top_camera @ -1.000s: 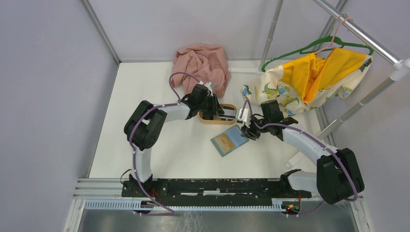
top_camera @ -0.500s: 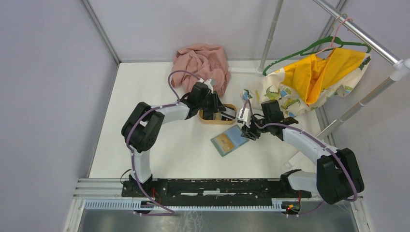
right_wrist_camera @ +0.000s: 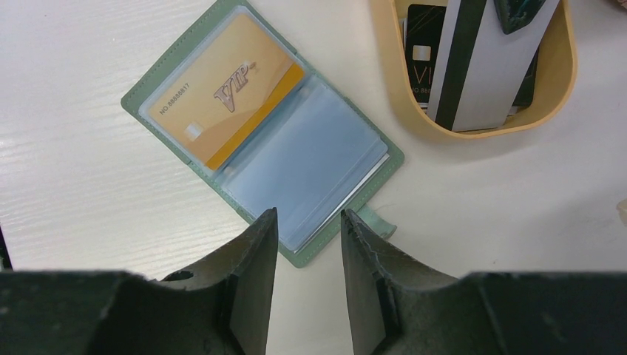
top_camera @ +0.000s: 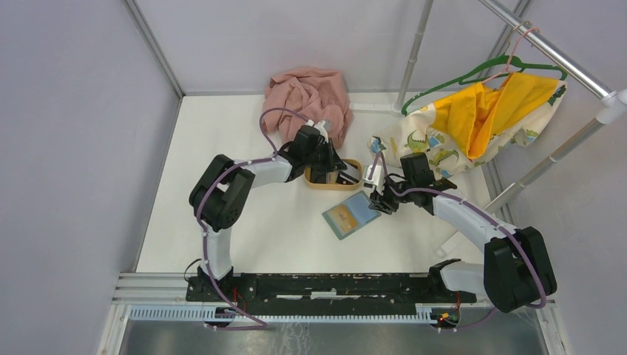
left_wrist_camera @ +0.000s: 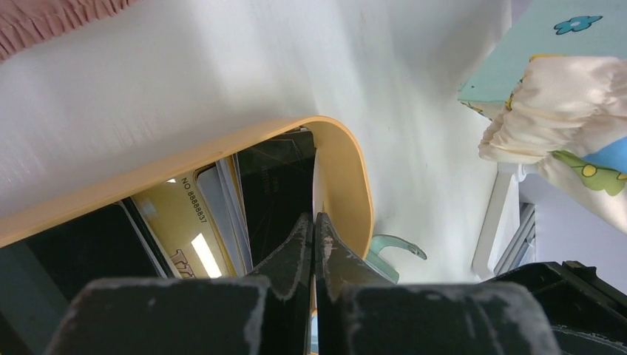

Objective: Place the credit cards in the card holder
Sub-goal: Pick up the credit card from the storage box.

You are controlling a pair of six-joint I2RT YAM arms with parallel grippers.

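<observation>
The card holder [top_camera: 349,214] lies open on the table, and a gold card [right_wrist_camera: 222,92] sits in its left pocket [right_wrist_camera: 200,96]. My right gripper [right_wrist_camera: 307,218] hovers open over the holder's right edge with nothing between its fingers. Behind it the oval tan tray [top_camera: 333,185] holds more credit cards, black [left_wrist_camera: 273,185] and gold [left_wrist_camera: 181,222]. My left gripper [left_wrist_camera: 314,218] reaches into the tray and is shut on a pale card with a dark stripe [right_wrist_camera: 480,66]. That card stands on edge, and only its thin edge shows in the left wrist view.
A pink cloth [top_camera: 310,96] lies bunched at the back of the table behind the tray. A yellow, dinosaur-print garment [top_camera: 473,111] hangs on a green hanger from a rail at the right. White walls close in the table on the left and at the back.
My left gripper has closed on the striped card in the tray. The right gripper has stayed where it was, over the card holder.
</observation>
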